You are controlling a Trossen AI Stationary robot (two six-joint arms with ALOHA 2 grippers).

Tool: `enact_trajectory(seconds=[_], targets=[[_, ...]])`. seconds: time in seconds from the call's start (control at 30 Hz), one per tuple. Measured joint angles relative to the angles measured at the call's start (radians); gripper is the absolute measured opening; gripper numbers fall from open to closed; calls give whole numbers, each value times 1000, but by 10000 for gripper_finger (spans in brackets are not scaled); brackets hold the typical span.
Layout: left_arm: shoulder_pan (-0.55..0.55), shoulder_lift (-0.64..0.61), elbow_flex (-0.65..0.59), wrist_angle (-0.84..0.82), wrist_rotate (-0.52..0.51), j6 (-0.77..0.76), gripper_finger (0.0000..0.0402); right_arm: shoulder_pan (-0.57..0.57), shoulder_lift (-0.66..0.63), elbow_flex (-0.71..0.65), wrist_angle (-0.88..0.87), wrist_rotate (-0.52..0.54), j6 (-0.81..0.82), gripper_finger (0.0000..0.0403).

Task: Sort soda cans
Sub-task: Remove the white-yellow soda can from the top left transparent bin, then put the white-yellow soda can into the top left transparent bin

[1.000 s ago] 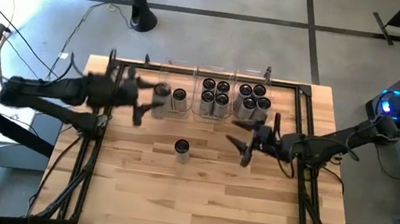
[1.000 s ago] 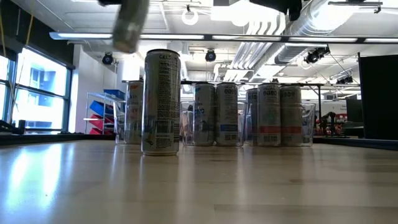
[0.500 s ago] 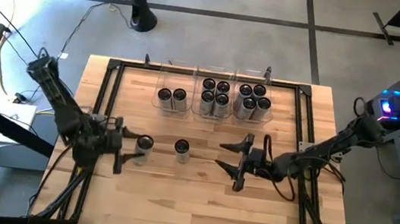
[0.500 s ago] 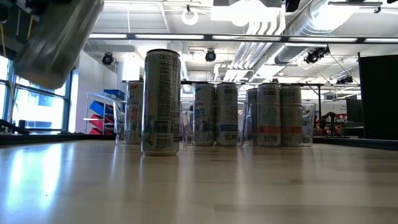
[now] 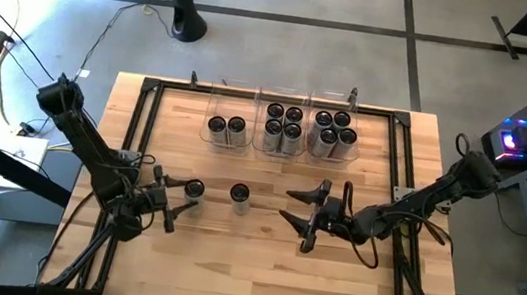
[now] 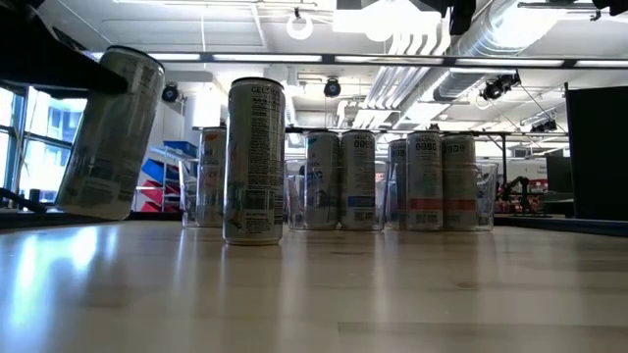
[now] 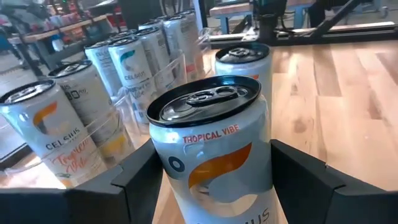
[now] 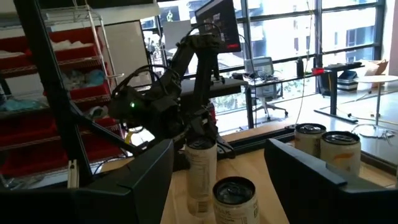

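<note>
Carried down from beside the bins to the worktop's [image 5: 260, 258] left front, left pincer [image 5: 174, 203] pinching a tilted white Celsius can [image 5: 192, 191] marked Tropical Vibe, orange swirl, dark top, lone upright can [image 5: 239, 197] just beside, right pincer [image 5: 308, 213] spread, empty, other cans [image 5: 291, 129] in clear bins [image 5: 287, 95] at back.

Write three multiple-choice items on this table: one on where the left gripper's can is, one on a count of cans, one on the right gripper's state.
1. Where is the can in the left gripper?
A. inside a bin
B. left of the lone standing can
C. beside the right gripper

2. How many cans stand in the leftmost bin?
A. two
B. four
C. six

3. The right gripper is:
A. shut on a can
B. open, holding nothing
C. out of view

Answers: 1 B, the high view shows it left of the lone can. 2 A, two dark tops show there. 3 B, its fingers spread with nothing between.
</note>
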Motion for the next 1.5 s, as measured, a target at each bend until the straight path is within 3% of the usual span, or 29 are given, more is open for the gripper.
enact_trajectory(seconds=[0.27,0.47,0.67,0.8,0.93,1.5], targets=[[1,104,-5,20,-19,-129,248,0,0,0,-5,0,19,248],[1,186,-5,93,-77,-134,249,0,0,0,-16,0,19,248],[1,227,-4,119,-94,-180,272,0,0,0,-30,-4,18,248],[2,218,-4,120,-68,-170,298,0,0,0,-31,-4,19,248],[1,182,-4,131,37,-112,317,0,0,0,-31,-4,19,248],[17,16,-3,215,100,138,321,1,0,0,-50,-8,20,248]])
